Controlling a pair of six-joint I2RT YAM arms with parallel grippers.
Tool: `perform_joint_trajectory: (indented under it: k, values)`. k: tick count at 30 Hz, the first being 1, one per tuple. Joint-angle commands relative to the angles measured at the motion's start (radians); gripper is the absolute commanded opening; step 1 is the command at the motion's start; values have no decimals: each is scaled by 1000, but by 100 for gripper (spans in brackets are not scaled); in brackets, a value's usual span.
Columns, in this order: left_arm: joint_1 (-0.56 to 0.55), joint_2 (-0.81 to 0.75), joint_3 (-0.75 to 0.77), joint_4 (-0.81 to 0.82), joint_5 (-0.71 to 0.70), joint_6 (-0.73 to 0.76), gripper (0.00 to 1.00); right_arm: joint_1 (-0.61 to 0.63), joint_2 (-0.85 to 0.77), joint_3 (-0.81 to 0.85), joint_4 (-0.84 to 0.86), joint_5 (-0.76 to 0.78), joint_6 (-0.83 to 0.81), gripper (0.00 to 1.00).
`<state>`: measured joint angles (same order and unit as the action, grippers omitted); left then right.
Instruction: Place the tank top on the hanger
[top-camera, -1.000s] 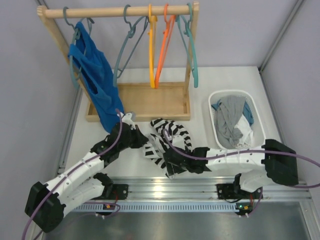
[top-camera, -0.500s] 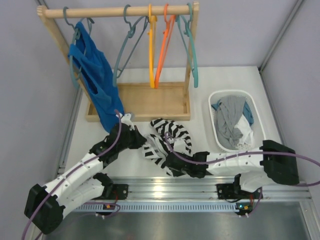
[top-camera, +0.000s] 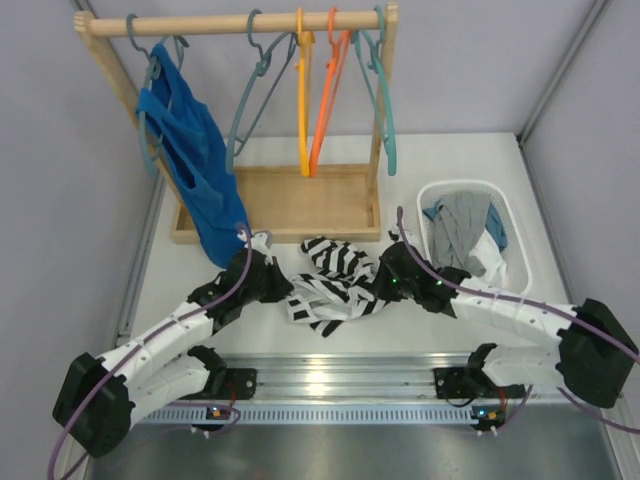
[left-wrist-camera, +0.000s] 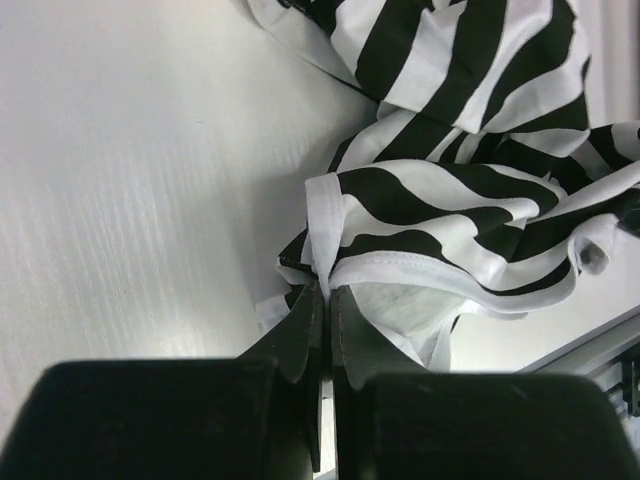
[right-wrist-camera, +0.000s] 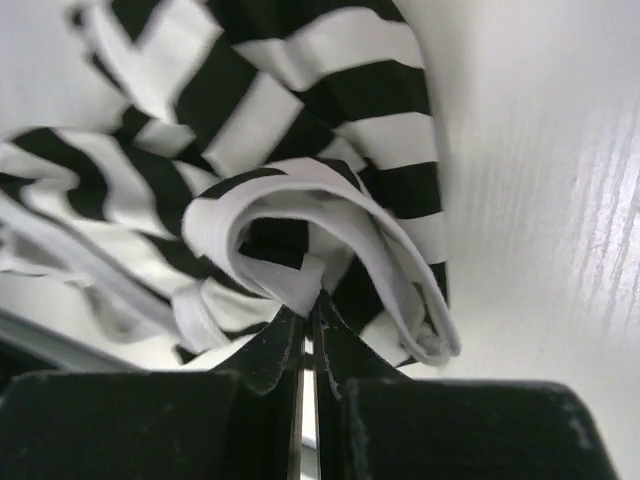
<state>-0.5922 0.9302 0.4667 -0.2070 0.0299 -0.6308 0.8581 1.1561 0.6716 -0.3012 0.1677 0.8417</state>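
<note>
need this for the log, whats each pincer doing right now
Left pincer: closed, pinching the white hem of the tank top.
Right pincer: closed, pinching a fold of the same tank top.

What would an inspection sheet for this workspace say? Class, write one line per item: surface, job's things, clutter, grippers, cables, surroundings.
Surface: white table; no spills seen.
Job's things: tank top lies crumpled on the table between the arms; hanger hangs bare on the wooden rack.
Clutter: blue top, yellow hanger, orange hanger and teal hanger on the rack; basket holding a grey garment.
Grippers: left gripper shut on the tank top's edge; right gripper shut on a white hem fold.
Cables: purple cables run along both arms.
Surroundings: grey walls; metal rail at the near edge.
</note>
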Motion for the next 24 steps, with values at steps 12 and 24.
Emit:
perform_joint_trajectory:
  k: [12, 24]
  values:
    - [3, -57, -13, 43, 24, 25, 27, -53, 15, -43, 60, -66, -33, 25]
    - [3, -215, 108, -186, -21, 36, 49, -39, -174, 13, -130, -19, -30, 63]
